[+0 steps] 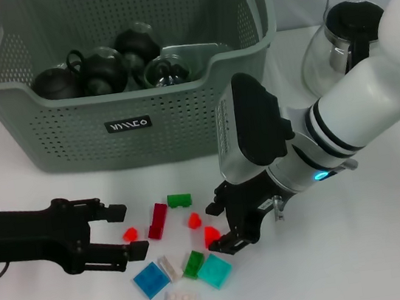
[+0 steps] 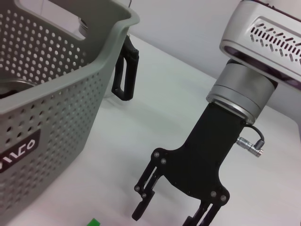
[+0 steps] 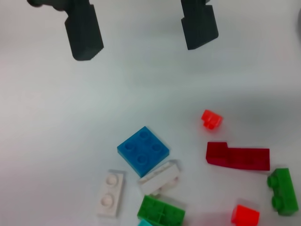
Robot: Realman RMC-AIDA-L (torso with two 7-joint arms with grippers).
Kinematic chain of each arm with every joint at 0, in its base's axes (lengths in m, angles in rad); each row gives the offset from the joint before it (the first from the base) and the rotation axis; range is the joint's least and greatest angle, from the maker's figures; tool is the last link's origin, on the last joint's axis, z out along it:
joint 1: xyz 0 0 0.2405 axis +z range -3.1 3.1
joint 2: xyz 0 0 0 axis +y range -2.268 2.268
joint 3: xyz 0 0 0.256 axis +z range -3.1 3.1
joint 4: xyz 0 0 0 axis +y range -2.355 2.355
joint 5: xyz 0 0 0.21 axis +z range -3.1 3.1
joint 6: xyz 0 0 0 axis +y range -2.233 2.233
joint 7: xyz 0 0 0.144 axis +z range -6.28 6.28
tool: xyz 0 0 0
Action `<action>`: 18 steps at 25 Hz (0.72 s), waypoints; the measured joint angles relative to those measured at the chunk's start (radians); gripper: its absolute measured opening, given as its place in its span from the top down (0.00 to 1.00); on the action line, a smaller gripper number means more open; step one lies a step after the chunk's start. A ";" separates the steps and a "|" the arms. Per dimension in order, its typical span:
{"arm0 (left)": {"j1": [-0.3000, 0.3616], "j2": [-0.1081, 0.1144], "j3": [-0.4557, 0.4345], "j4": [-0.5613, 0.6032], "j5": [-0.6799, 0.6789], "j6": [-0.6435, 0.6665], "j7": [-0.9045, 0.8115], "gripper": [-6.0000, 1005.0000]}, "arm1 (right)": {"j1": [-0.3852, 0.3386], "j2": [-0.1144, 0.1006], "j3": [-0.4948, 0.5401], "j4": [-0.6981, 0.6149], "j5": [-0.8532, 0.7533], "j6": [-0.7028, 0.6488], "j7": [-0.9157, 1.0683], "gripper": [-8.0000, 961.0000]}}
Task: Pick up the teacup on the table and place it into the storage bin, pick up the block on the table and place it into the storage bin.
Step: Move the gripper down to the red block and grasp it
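Here the right pincer (image 1: pixel 222 227) hangs just above the bench (image 1: pixel 392 242), fingers spread and holding nothing, with a small red block (image 1: pixel 211 233) directly between its tips — a stance that reads as lined up for a pinch on that piece. Around it the other blocks lie scattered: a red cone-like bit (image 1: pixel 193 220) and a green brick (image 1: pixel 179 199) just beyond the pincer toward the bin, a teal plate (image 1: pixel 215 270) and a green block (image 1: pixel 194 263) just beneath it on the near side, and a blue plate (image 1: pixel 150 280) farther off.

The left pincer (image 1: pixel 119 234) hangs well above the bench on the far side of the pile, also spread and empty, with a bright red stud (image 1: pixel 130 234) lying below and beyond its fingertips; I judge it is waiting rather than working.

The storage bin (image 1: pixel 72 142) stands well behind both pincers, its open top facing up so things can be dropped in; dark teapots and a glass piece already rest inside. No teacup shows on the bench — so the block step seems the one in hand. A glass jug (image 1: pixel 335 49) stands beside the bin, behind the right arm.
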 joint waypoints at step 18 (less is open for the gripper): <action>0.002 0.000 -0.002 -0.019 0.002 -0.015 0.025 0.16 | 0.006 0.003 -0.098 0.033 0.081 0.093 0.004 0.36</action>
